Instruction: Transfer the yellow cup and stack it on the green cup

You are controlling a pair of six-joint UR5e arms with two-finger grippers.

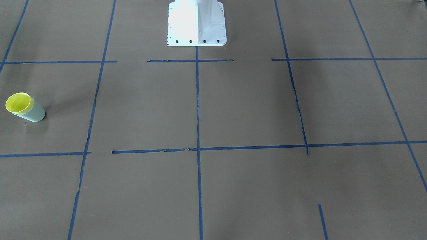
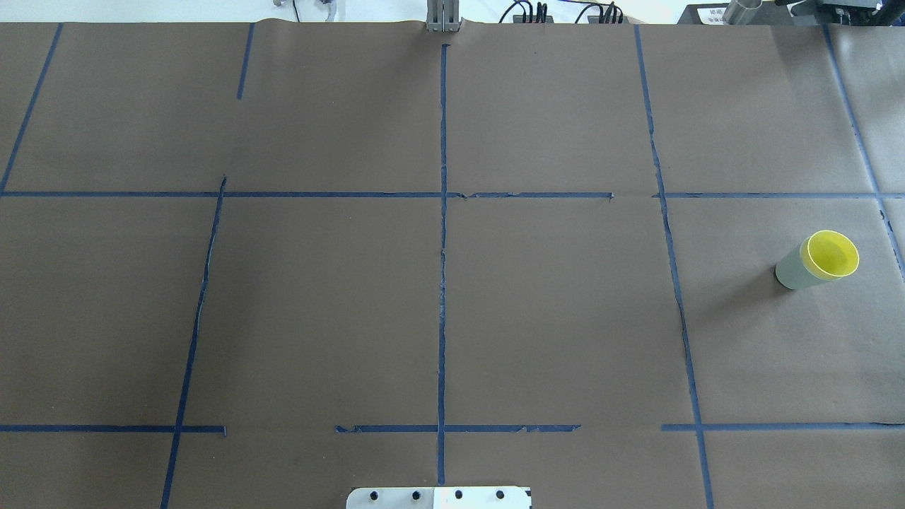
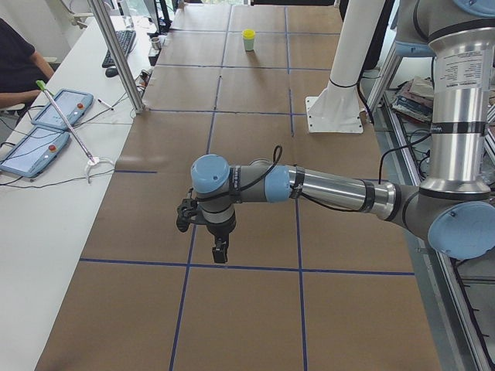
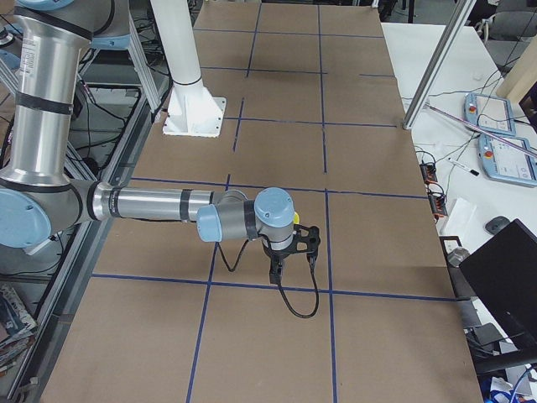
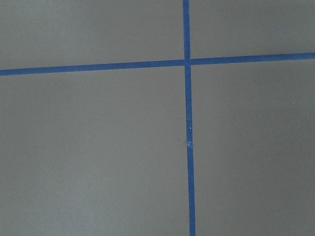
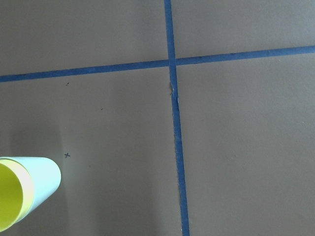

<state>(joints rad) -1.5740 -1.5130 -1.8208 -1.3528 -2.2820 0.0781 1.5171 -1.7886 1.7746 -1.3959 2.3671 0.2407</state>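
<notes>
The yellow cup (image 1: 18, 102) sits nested inside the green cup (image 1: 36, 114), upright on the brown table at the robot's right end. The pair shows in the overhead view as the yellow cup (image 2: 833, 253) in the green cup (image 2: 790, 271), and in the right wrist view as yellow (image 6: 7, 204) in green (image 6: 45, 173) at the lower left. My left gripper (image 3: 220, 252) shows only in the exterior left view, hanging above the table's left end, far from the cups. My right gripper (image 4: 275, 270) shows only in the exterior right view, close to the cups. I cannot tell whether either is open or shut.
Blue tape lines (image 2: 442, 247) divide the brown table into squares. The white robot pedestal (image 1: 196, 23) stands at the robot's edge. A side desk with tablets (image 3: 46, 124) and a metal post (image 3: 116, 54) runs along the far edge, with a seated person (image 3: 15, 62).
</notes>
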